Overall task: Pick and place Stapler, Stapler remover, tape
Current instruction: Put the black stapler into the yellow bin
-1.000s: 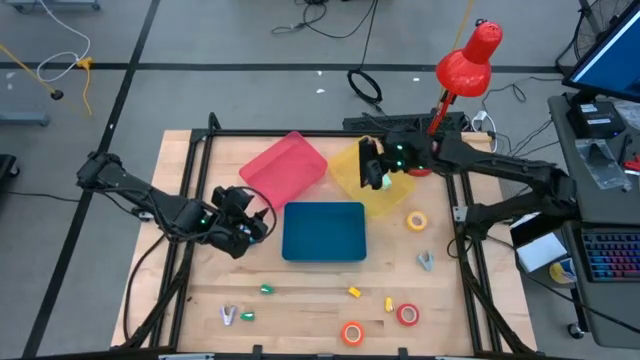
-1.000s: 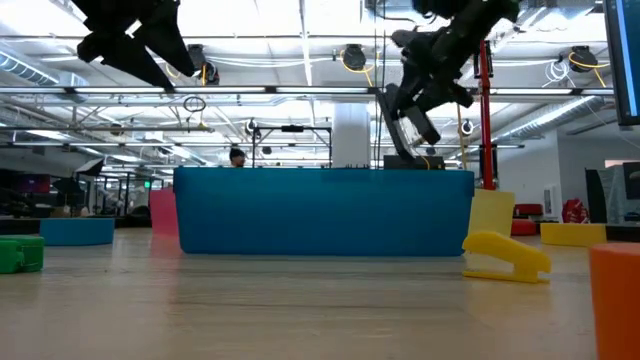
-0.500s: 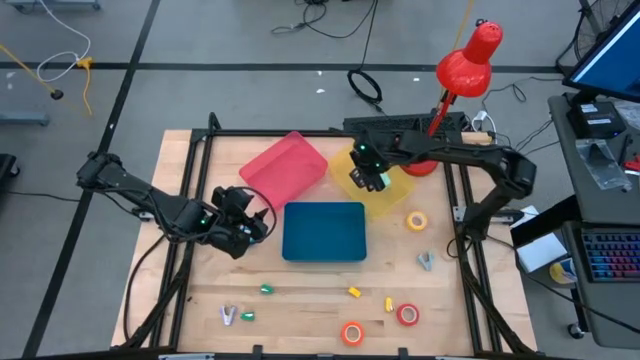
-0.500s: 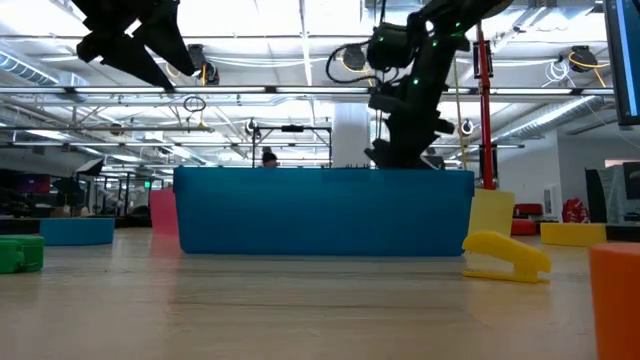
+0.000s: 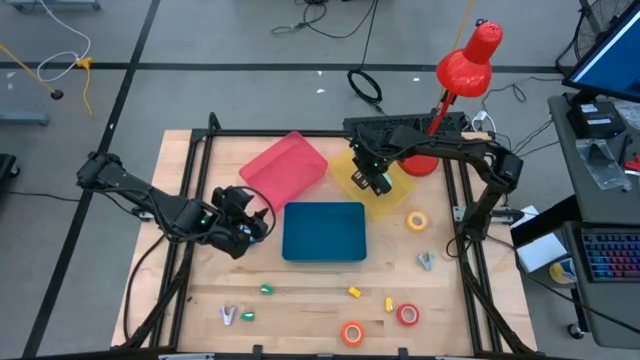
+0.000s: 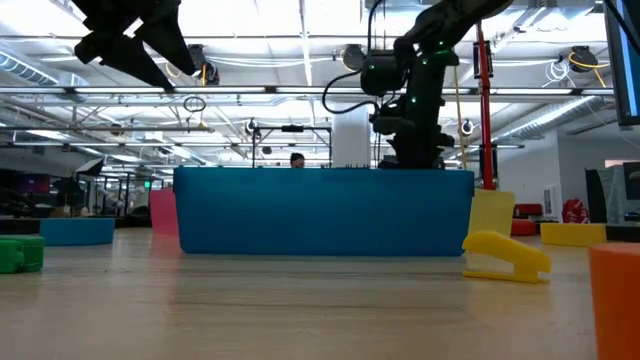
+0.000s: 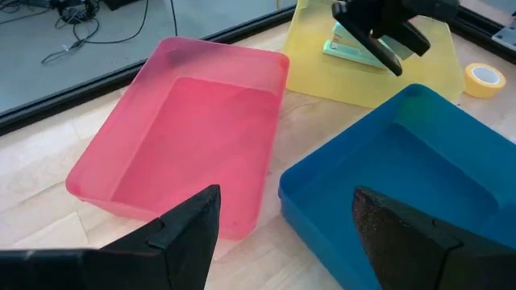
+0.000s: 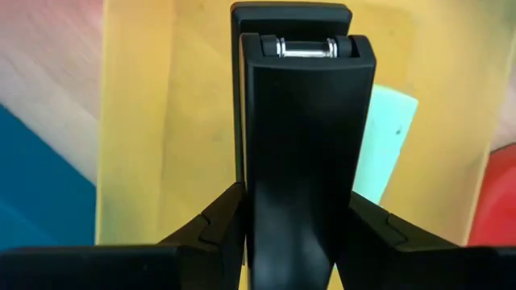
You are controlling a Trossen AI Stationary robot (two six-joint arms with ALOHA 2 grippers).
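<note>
Over the yellow tray [image 5: 380, 195] near the desk's far edge, the right gripper [image 5: 376, 180] is clamped on a black stapler [image 8: 305, 145], its fingers [image 8: 218, 221] pressed against the stapler's two sides. A pale green stapler [image 7: 355, 50] lies inside that tray, beneath the held one. Just beside the yellow tray stand the pink tray [image 5: 284, 167] and, nearer the desk's middle, the blue tray [image 5: 324, 231].

Left of the blue tray, the left gripper [image 5: 252, 227] hangs above the desk with its fingers [image 7: 181, 234] apart and nothing between them.

A yellow tape roll [image 5: 416, 220] lies toward the desk's right edge, near the yellow tray, with a grey staple remover [image 5: 426, 261] a little nearer the front. Along the front edge lie a red tape roll [image 5: 407, 315] and an orange tape roll [image 5: 352, 333], a second staple remover [image 5: 229, 317] toward the front left corner, and small green [image 5: 267, 289] and yellow bits [image 5: 354, 292] between them. A red lamp [image 5: 468, 62] stands at the far right corner.
</note>
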